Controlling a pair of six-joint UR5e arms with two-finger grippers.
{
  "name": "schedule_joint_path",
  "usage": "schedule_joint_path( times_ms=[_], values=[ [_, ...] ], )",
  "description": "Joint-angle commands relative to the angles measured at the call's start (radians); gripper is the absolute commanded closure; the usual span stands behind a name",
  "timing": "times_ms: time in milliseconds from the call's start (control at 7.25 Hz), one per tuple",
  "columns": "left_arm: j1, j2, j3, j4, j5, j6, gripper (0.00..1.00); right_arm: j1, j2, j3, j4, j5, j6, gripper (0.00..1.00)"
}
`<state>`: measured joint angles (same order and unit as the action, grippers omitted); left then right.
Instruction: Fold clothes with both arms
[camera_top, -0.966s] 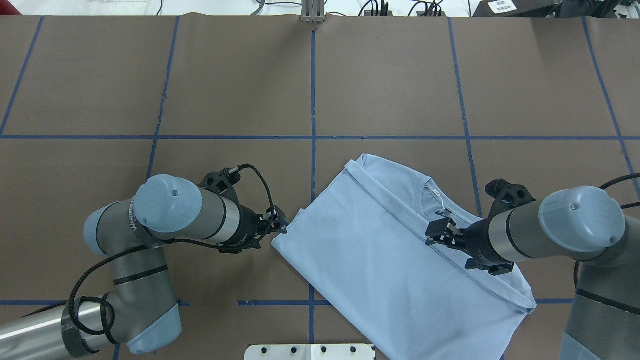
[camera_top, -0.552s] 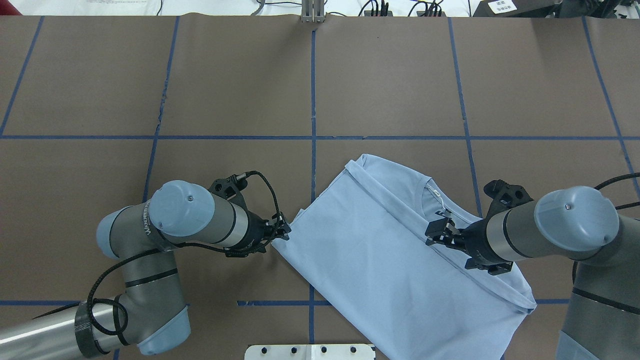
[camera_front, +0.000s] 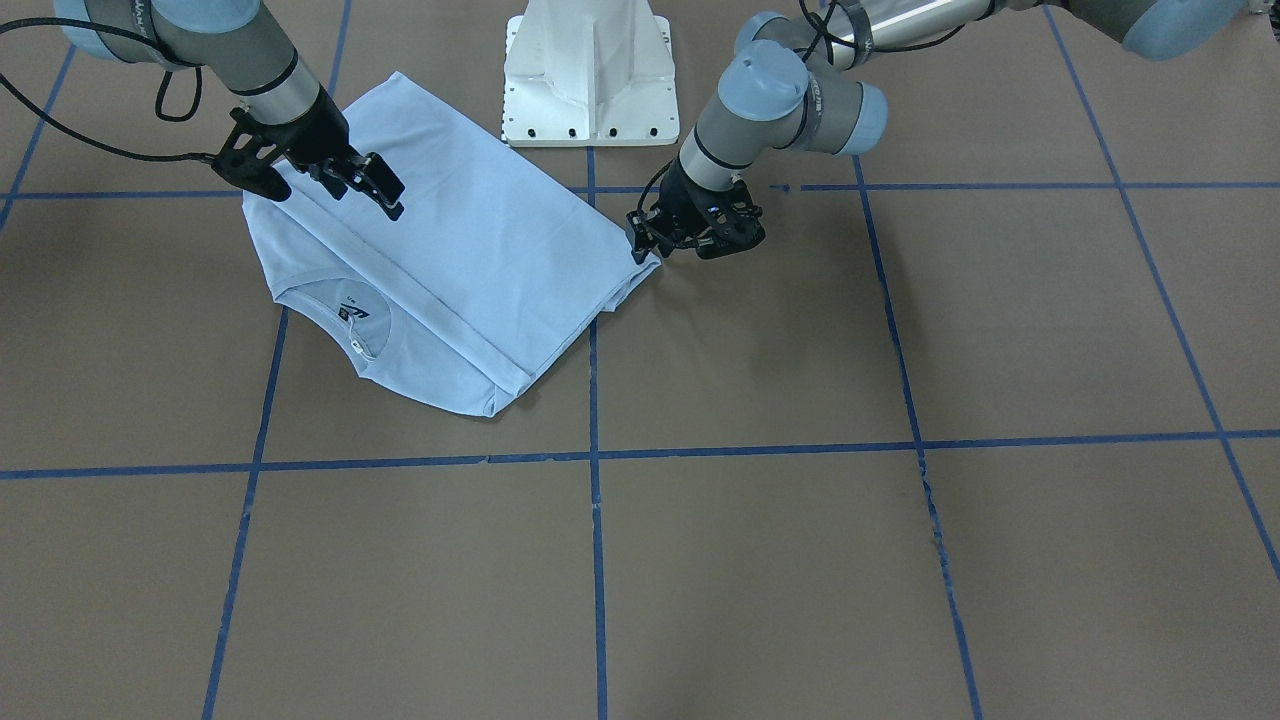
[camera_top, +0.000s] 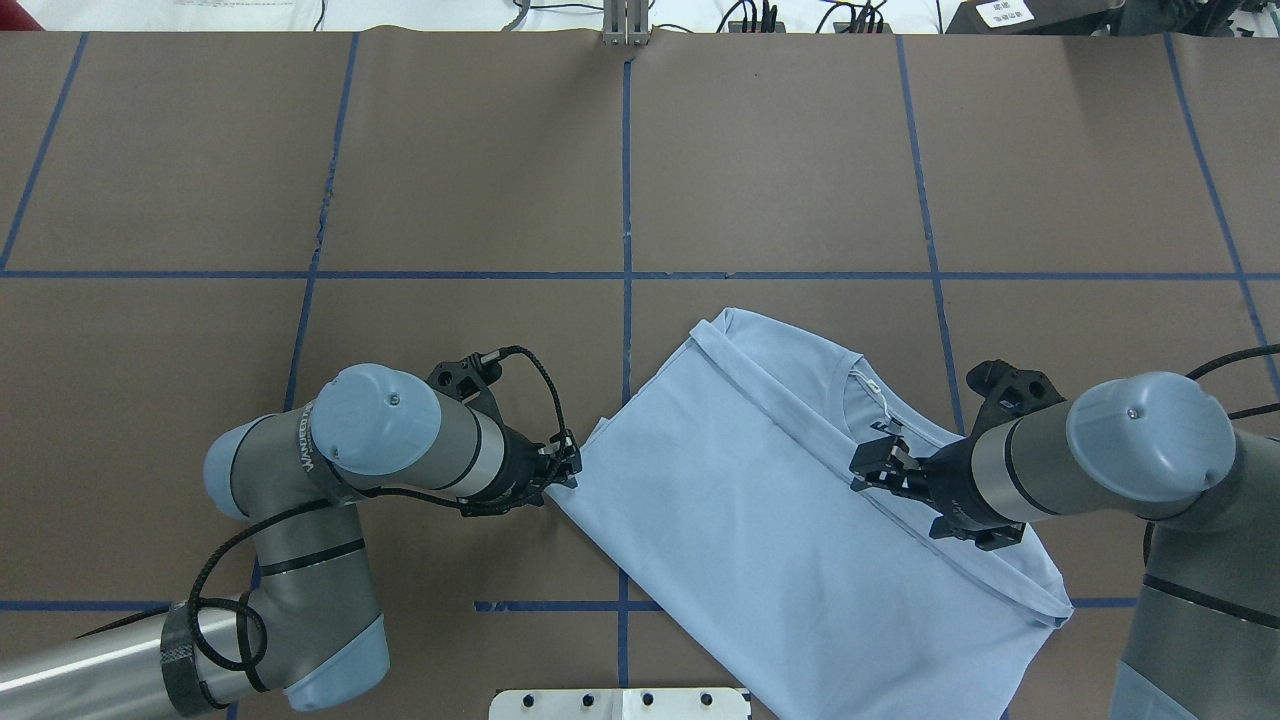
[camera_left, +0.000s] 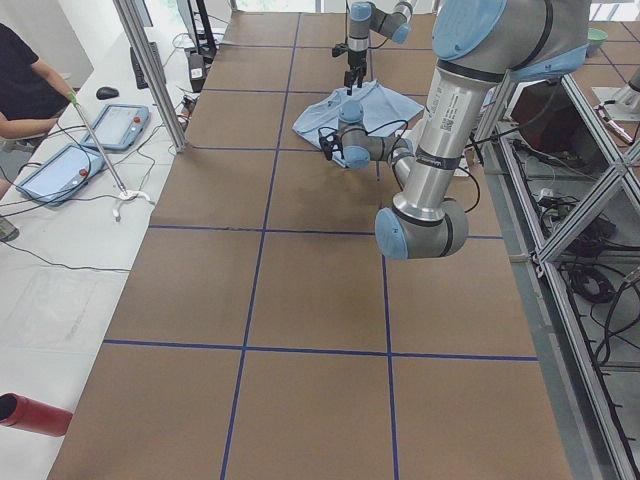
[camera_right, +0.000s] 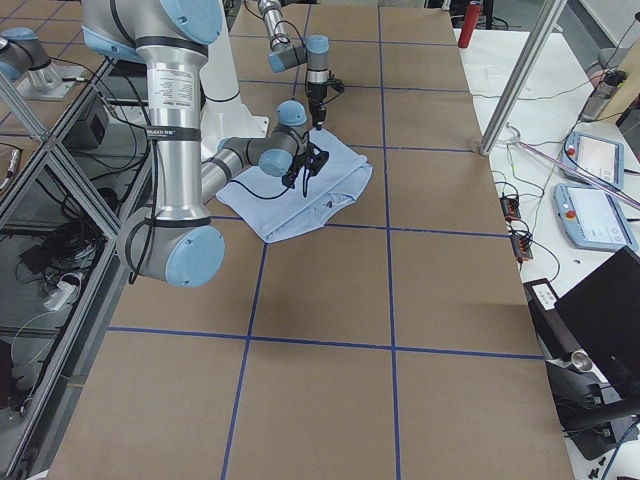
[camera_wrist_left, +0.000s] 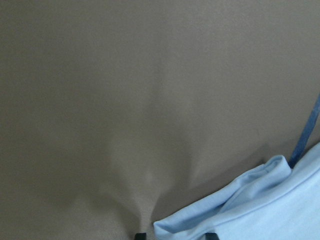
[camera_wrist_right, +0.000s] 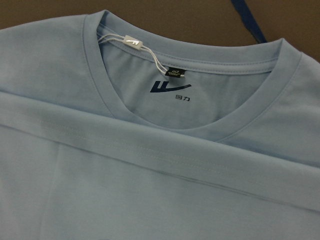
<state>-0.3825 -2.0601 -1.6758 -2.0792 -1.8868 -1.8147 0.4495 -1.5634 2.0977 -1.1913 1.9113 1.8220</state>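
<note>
The pale light-blue T-shirt (camera_top: 760, 500) lies folded and slanted on the brown table, collar up; it also shows in the front view (camera_front: 480, 250). Its palm print is hidden. The right wrist view shows the collar with its dark logo (camera_wrist_right: 167, 87) and white tag (camera_wrist_right: 132, 42). My left gripper (camera_top: 565, 468) is low at the shirt's left corner, open, with the corner (camera_wrist_left: 172, 232) lying between its fingertips. My right gripper (camera_top: 872, 460) hovers over the folded edge just below the collar, open and empty; it also shows in the front view (camera_front: 385, 190).
The white pedestal base (camera_front: 590, 70) stands just in front of the shirt. Blue tape lines (camera_top: 626, 200) mark a grid on the brown table cover. A person and two tablets (camera_left: 90, 140) are at a side table beyond the far edge.
My left arm has lowered its gripper slightly at the shirt's left corner. The right arm and the shirt have not moved.
</note>
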Motion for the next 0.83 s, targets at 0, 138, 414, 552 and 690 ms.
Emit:
schedule_joint_path(
  times_ms=[0,138,414,552,690],
  values=[
    [0.001,-0.008,-0.002,0.008,0.002,0.000,1.00,0.000,-0.001,0.001,-0.001,0.000,-0.001,0.00],
    [-0.003,-0.009,-0.008,0.028,0.002,0.003,1.00,0.000,-0.003,0.002,-0.001,0.000,-0.001,0.00],
    [-0.044,-0.009,-0.027,0.065,0.020,0.023,1.00,-0.003,-0.004,0.001,-0.002,-0.003,-0.001,0.00],
    [-0.073,-0.011,-0.015,0.067,0.070,0.122,1.00,-0.003,0.008,0.001,-0.002,-0.029,0.002,0.00],
    [-0.138,-0.026,-0.002,0.064,0.121,0.217,1.00,-0.005,0.026,-0.001,-0.002,-0.037,0.002,0.00]
  ],
)
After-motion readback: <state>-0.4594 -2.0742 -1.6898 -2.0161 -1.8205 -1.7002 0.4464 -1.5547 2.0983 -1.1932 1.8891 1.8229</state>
